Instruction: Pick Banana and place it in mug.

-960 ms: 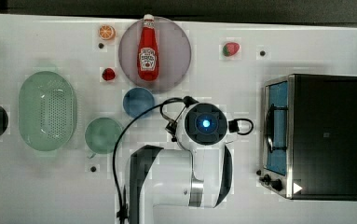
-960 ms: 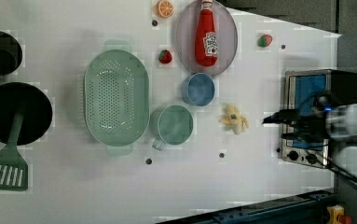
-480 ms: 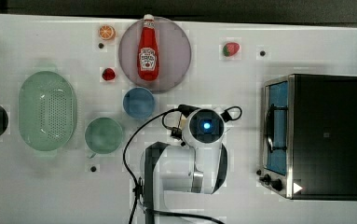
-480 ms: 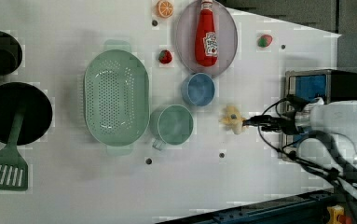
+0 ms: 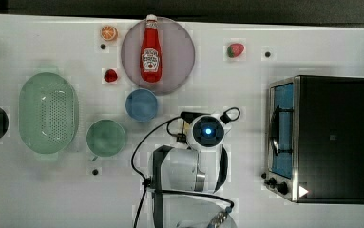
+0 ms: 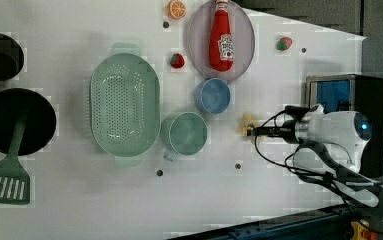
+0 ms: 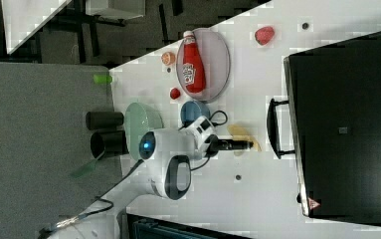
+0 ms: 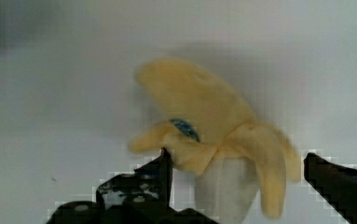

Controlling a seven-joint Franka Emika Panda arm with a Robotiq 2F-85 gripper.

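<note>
The pale yellow, half-peeled toy banana (image 8: 213, 126) lies on the white table between my gripper's (image 8: 241, 182) two black fingers (image 8: 155, 179), which stand apart on either side of it. The gripper is open, and a gap shows on one side of the banana. In the left view the banana (image 6: 247, 124) sits at the gripper (image 6: 252, 131) tip, to the right of the sage-green mug (image 6: 188, 133). In the right view the banana (image 7: 239, 132) lies just beyond the gripper (image 7: 249, 145). In the top view my wrist (image 5: 208, 132) covers the banana, and the mug (image 5: 105, 137) stands empty at its left.
A blue cup (image 5: 141, 104) stands between the mug and the grey plate (image 5: 179, 57) with a ketchup bottle (image 5: 151, 50). The pale green colander (image 5: 49, 113) is beside the mug. A toaster oven (image 5: 320, 137) stands at the top view's right. An orange slice (image 5: 108, 33) and strawberries lie farther back.
My arm has swung toward the banana and come down over it. In the left view the gripper tip moved left from the oven to the banana.
</note>
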